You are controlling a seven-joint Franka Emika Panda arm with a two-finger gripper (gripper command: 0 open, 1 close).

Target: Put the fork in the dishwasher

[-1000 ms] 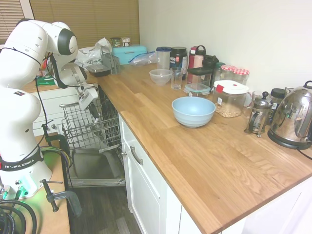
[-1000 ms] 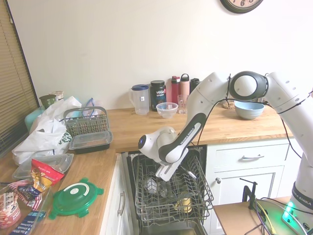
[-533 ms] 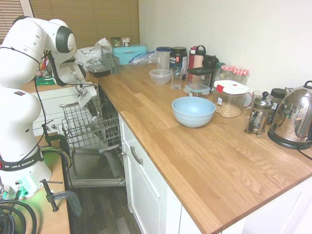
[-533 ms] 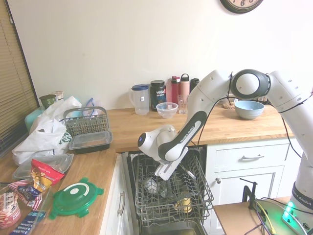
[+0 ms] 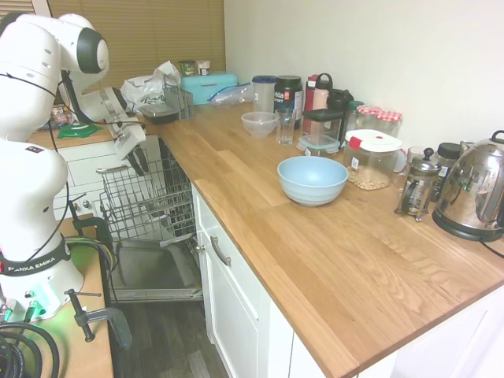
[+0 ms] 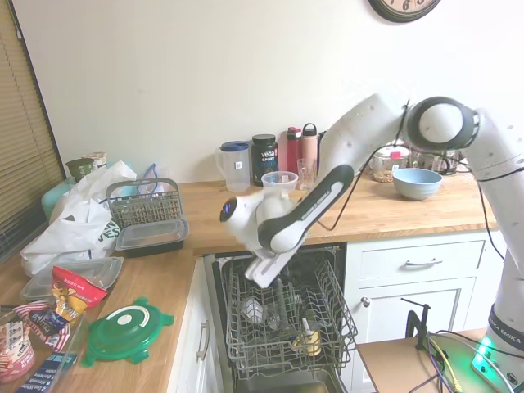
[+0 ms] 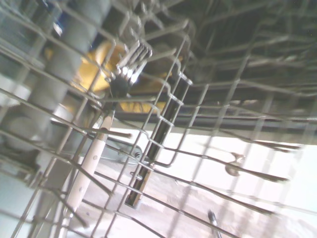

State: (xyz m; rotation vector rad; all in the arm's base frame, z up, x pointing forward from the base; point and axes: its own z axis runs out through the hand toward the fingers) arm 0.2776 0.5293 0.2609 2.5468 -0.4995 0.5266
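Note:
The dishwasher [image 5: 150,205] stands open under the counter with its grey wire rack [image 6: 286,315] pulled out over the lowered door [image 5: 157,272]. The fork [image 7: 94,153] lies in the rack, tines over a yellow item; in the second exterior view the fork [image 6: 305,327] shows as a slim upright piece near the rack's right side. My gripper [image 5: 135,161] hangs above the rack's far end, clear of the wires. It appears again as the gripper [image 6: 260,272] over the rack's left half, open and holding nothing.
A light blue bowl [image 5: 312,179] sits mid-counter, with jars, bottles, a French press [image 5: 416,187] and a kettle [image 5: 472,189] along the wall. A small wire caddy [image 6: 146,205] and food boxes stand left of the dishwasher. White drawer fronts [image 5: 228,283] flank the opening.
The gripper has risen out of the rack and drawn back, away from the wires. The fork stays behind in the rack.

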